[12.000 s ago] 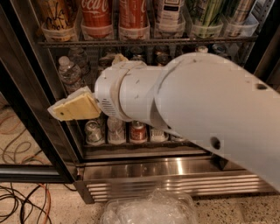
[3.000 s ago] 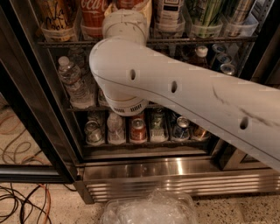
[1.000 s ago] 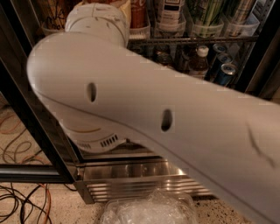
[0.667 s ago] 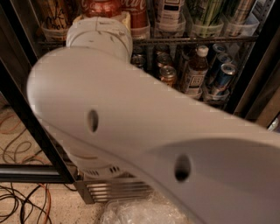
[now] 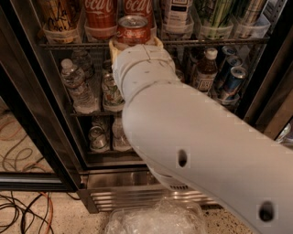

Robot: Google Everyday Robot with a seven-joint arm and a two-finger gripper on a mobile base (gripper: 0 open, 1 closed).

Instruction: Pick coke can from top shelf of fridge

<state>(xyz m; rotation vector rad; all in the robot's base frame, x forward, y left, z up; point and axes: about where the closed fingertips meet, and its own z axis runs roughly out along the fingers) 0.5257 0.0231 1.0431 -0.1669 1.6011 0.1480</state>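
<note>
A red coke can [image 5: 132, 30] with a silver top sits tilted between the tan fingers [image 5: 112, 45] of my gripper [image 5: 134, 40], just in front of the top shelf [image 5: 219, 41] of the fridge [image 5: 114, 176]. The fingers close on both sides of the can. My white arm fills the middle and lower right of the view and hides the shelves behind it. Two more red Coca-Cola cans [image 5: 100, 13] stand in clear trays on the top shelf.
A gold-orange can [image 5: 57, 16] stands at the shelf's left. Water bottles [image 5: 75, 84] stand at the left of the rack below, with a brown bottle [image 5: 204, 68] and blue cans [image 5: 233, 77] to the right. The black door frame [image 5: 32, 119] is at left. Cables [image 5: 23, 210] and a plastic bag [image 5: 155, 219] lie on the floor.
My arm has swung so the wrist and gripper show again at the top shelf. The fingers now hold a coke can, drawn a little out from the row.
</note>
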